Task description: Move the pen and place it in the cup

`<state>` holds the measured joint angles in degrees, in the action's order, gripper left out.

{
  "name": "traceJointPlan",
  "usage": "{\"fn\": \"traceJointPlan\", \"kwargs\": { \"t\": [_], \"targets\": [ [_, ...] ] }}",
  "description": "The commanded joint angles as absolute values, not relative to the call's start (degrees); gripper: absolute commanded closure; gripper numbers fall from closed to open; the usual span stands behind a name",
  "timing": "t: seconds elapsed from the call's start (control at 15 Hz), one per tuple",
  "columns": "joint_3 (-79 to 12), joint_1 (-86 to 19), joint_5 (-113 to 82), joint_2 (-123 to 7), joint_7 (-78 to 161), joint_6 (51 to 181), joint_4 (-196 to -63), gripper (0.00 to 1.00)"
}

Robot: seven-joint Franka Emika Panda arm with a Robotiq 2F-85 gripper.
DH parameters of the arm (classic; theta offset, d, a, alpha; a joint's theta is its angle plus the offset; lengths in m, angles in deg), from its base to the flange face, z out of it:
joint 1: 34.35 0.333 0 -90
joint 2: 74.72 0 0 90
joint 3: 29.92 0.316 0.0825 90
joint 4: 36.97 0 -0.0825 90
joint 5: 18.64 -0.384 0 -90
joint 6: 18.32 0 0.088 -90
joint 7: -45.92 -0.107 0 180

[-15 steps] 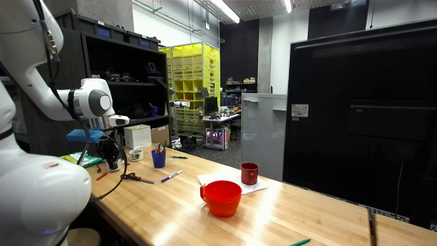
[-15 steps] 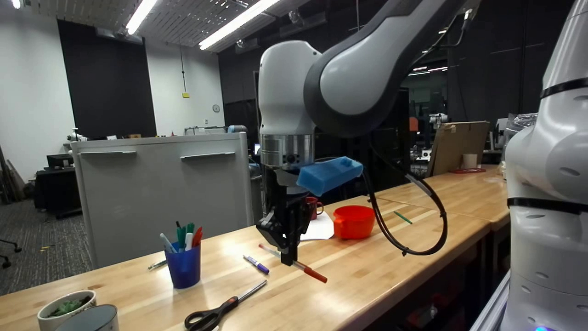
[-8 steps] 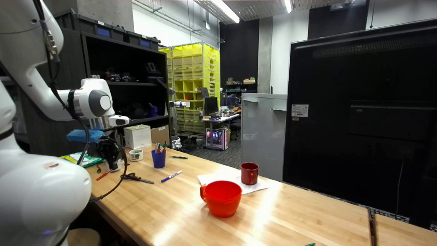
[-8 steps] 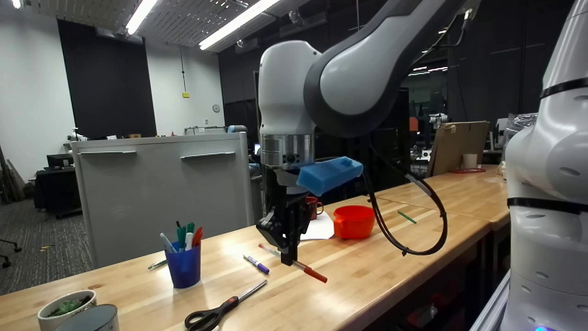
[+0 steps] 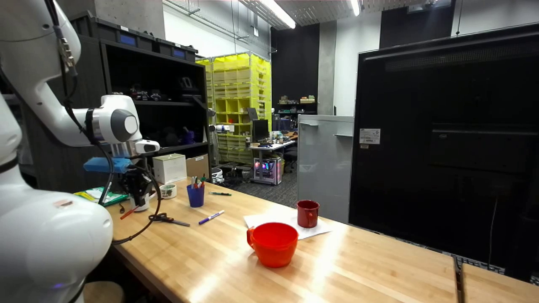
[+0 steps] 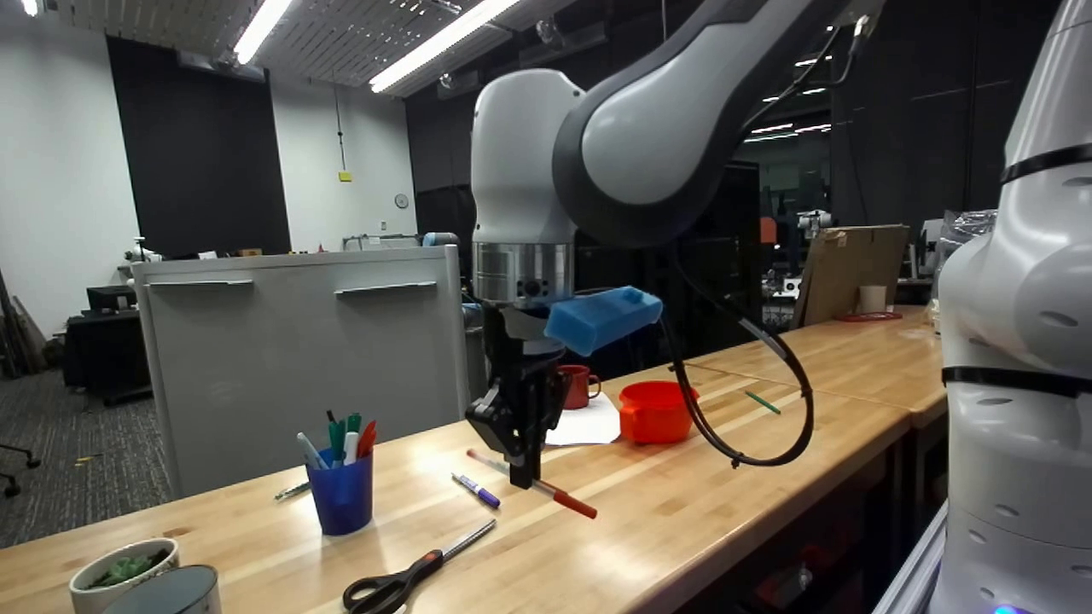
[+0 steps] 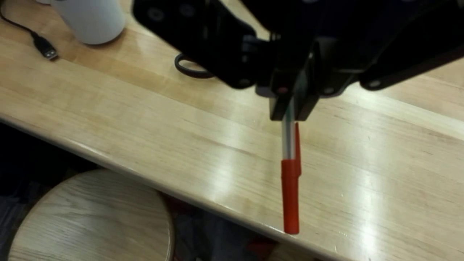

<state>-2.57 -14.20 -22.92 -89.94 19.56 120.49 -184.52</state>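
Note:
The red-capped clear pen (image 7: 290,195) is held between the fingertips of my gripper (image 7: 289,108) in the wrist view. In both exterior views the gripper (image 6: 524,479) (image 5: 139,203) is above the table, with the pen's red cap (image 6: 575,502) (image 5: 128,213) sticking out, tilted downward. The middle of the pen is hidden by the fingers. A blue cup (image 6: 341,499) (image 5: 196,196) holding several pens stands left of the gripper in an exterior view. A red handled bowl (image 5: 273,248) (image 6: 657,418) and a dark red mug (image 5: 308,213) (image 6: 578,388) stand farther along the table.
Scissors (image 6: 409,580) and a purple marker (image 6: 476,490) lie near the gripper. White paper (image 5: 261,219) lies under the mug. A plant pot (image 6: 124,573) and grey cup (image 6: 175,593) stand at the near corner. A green pen (image 6: 763,402) lies beyond the bowl. A stool (image 7: 94,217) is below the table edge.
My gripper, with the pen held, has moved slightly left in an exterior view. The green pen has shifted along the table, away from the red bowl, leaving one exterior view.

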Motion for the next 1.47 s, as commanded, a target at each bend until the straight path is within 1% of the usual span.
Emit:
{"fn": "traceJointPlan", "kwargs": {
  "t": [0.0, 0.4, 1.0, 1.13, 1.2, 1.27, 1.4],
  "targets": [
    [-3.0, -13.6, -21.6, -87.1, 23.5, 118.9, -180.5, 0.98],
    [-2.8, -13.9, -17.1, -82.7, 28.1, 116.0, -172.3, 0.98],
    [-4.1, -12.7, -3.2, -69.8, 24.7, 111.2, -153.5, 0.98],
    [-5.0, -11.8, -2.0, -67.9, 24.6, 111.1, -151.1, 0.98],
    [-5.4, -12.1, -4.2, -70.4, 26.2, 113.0, -154.5, 0.98],
    [-5.8, -11.8, -4.2, -69.6, 26.3, 113.0, -153.8, 0.9],
    [-6.1, -11.7, -4.2, -69.3, 26.4, 113.1, -153.9, 0.9]
  ]
}}
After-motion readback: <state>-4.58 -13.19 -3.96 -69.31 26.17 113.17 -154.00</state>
